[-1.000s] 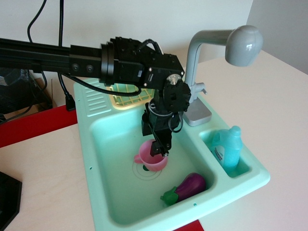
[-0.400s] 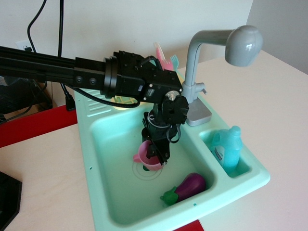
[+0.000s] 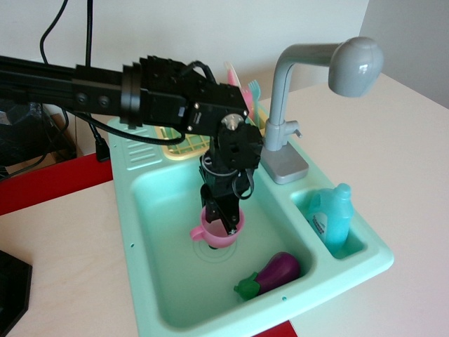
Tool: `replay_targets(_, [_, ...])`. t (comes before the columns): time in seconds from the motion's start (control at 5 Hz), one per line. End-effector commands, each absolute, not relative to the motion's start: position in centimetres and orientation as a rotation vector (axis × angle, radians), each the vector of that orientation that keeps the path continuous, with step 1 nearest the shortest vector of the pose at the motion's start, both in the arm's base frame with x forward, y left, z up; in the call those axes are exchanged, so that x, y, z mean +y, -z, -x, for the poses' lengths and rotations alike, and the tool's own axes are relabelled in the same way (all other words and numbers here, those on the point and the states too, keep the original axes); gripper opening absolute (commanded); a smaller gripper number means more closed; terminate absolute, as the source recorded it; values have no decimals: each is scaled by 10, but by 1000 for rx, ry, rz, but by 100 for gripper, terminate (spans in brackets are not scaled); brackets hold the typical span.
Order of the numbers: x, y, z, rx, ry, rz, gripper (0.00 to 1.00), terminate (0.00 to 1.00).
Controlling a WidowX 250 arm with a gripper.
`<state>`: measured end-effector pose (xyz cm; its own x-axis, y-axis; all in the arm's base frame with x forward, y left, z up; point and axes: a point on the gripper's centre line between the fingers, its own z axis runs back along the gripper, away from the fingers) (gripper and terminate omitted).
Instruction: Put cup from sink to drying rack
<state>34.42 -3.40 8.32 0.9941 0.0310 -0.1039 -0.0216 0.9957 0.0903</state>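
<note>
A black robot arm reaches in from the left, its boom running level above the sink's (image 3: 144, 232) back edge before the wrist turns straight down into the basin. The gripper (image 3: 222, 216) points downward, its dark fingers (image 3: 214, 210) closed on the rim of the pink cup (image 3: 222, 232), one finger inside the bowl and the other against its outer wall. The cup sits upright and slightly tilted directly beneath the fingers, over the round drain, its loop handle sticking out to the left of them. Whether its base touches the basin floor or hangs just clear cannot be told from this angle.

Below and to the right of the fingers, near the basin's front corner, lies a purple eggplant toy (image 3: 273, 272), well apart from the cup. Further right, in a separate small compartment, stands a teal bottle (image 3: 330, 216). Behind the fingers and above the wrist, the pale yellow drying rack (image 3: 184, 144) shows partly from behind the arm, with pink utensils (image 3: 238, 82) and a teal fork (image 3: 254, 90) standing upright in it. The grey faucet (image 3: 316, 70) rises to the right of the wrist.
</note>
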Motion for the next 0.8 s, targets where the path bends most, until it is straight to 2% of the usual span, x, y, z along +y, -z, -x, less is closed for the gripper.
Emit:
replay_targets(0.0, [-20, -166, -341, -83, -34, -40, 0, 0])
replay_targets(0.2, [-5, -197, -337, -131, -71, -41, 0, 0])
replay_targets(0.4, [22, -204, -330, -132, -132, -76, 0, 0])
replay_targets(0.6, [53, -195, -330, -114, -190, -133, 0, 0])
